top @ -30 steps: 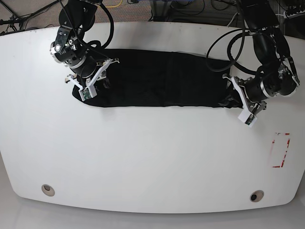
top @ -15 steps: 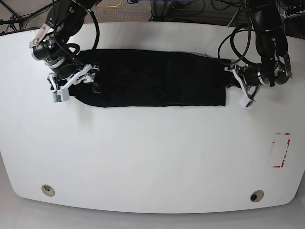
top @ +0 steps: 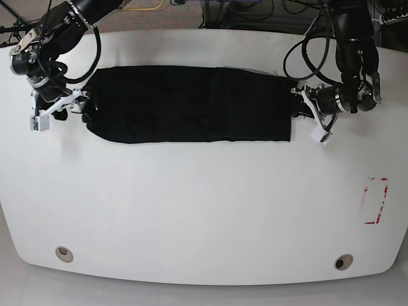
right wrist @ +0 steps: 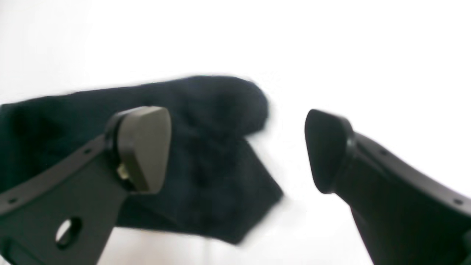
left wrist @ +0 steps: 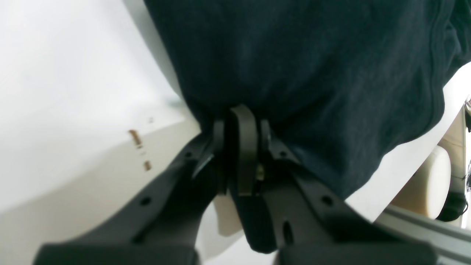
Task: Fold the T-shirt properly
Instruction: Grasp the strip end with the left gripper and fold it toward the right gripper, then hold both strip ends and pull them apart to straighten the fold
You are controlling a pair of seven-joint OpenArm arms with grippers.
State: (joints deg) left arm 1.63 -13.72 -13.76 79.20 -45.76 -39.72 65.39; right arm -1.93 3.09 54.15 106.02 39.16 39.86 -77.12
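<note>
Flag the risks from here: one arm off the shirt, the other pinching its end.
1. Only the left gripper is shut on the T-shirt; a one-sided pull could drag or skew the folded strip.
2. The right gripper stands open beside the rounded shirt end, which looks bunched; folding now may trap that lump.
3. The shirt lies near the table's far edge.

Soft matt black cloth T-shirt (top: pixel 191 105) on a smooth, slightly glossy white table (top: pixel 204 210)
</note>
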